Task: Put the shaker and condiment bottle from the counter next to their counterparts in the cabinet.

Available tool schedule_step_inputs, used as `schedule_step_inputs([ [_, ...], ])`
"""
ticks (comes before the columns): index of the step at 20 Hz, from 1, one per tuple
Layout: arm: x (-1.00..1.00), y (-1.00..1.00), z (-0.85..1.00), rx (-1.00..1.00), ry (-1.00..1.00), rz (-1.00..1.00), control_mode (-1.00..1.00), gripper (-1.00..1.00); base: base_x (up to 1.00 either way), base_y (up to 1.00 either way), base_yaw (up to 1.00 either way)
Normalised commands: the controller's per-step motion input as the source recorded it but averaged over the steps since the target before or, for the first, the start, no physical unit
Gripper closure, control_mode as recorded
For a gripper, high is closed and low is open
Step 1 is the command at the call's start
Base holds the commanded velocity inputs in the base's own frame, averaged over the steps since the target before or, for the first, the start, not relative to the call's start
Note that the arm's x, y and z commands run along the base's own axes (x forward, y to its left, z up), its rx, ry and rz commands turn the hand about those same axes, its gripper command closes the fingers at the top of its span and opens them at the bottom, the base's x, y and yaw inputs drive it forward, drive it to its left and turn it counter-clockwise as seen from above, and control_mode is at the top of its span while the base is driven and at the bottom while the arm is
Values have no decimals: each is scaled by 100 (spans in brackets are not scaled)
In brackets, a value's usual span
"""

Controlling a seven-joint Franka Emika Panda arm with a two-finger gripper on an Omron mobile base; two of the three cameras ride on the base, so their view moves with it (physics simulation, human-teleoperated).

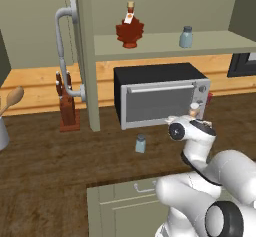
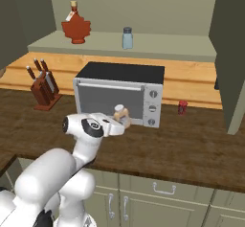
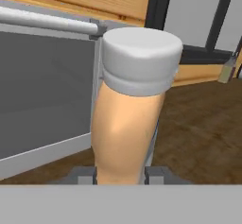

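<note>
Pincer: we see the pincer (image 3: 122, 175) narrow, clamped on the condiment bottle (image 3: 127, 124) low on its body.
Bottle: upright in the grip, cap up, in front of the toaster oven (image 2: 119, 96).
Shaker: the shaker (image 1: 140, 143) stands on the surface (image 1: 45, 156), left of the arm.
Key relation: the cabinet shelf (image 1: 160, 45) lies above and beyond the bottle; we judge its place is beside the red bottle (image 1: 129, 29), up and left.
</note>
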Motion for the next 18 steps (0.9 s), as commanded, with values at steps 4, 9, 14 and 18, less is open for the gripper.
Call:
schedule_step_inputs([
  [4,-22,-3,40,-2,-8,9,-100,100,0,0,0],
  [9,-4,2,61,-6,-4,9,-100,100,0,0,0],
  [14,0,1,65,-8,-2,7,-100,100,0,0,0],
  [18,-27,-1,77,-8,-6,11,-100,100,0,0,0],
])
